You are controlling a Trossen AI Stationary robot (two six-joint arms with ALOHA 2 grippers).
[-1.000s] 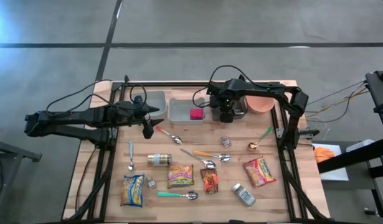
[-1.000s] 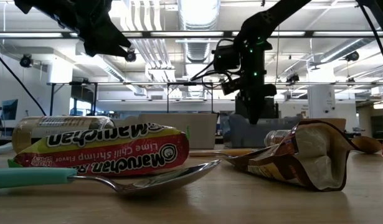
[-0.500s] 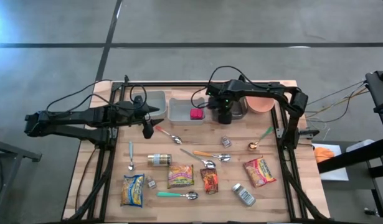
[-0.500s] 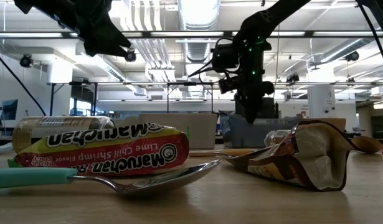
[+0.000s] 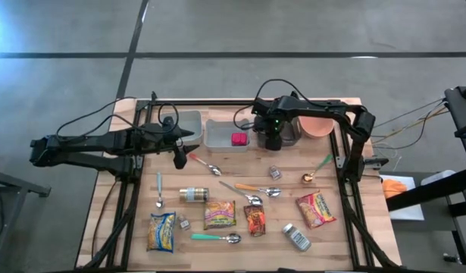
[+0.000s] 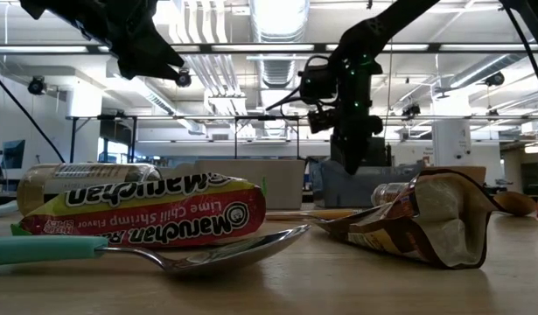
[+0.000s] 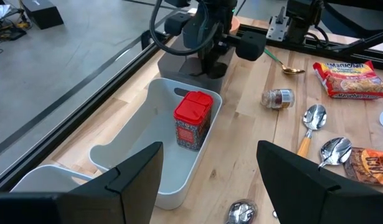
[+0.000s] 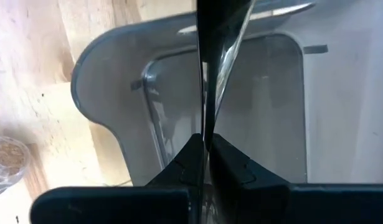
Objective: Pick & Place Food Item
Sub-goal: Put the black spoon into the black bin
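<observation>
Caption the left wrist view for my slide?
Open left gripper faces a white bin holding a red-lidded spice jar.

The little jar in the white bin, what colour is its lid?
Red. The jar stands in the white bin, clearest in the left wrist view.

Three bins are lined along the back of the surface (image 5: 111, 220): a left bin (image 5: 189, 121), a middle bin (image 5: 221, 133) in which a small box (image 5: 239, 139) is stood, and a right bin (image 5: 289, 133), over which the right tool (image 5: 272, 142) is hung. Beside that, a bowl (image 5: 317, 127) is set. Noodle packets (image 5: 219, 214) and spoons (image 5: 251, 199) are spread nearer the front.
</observation>
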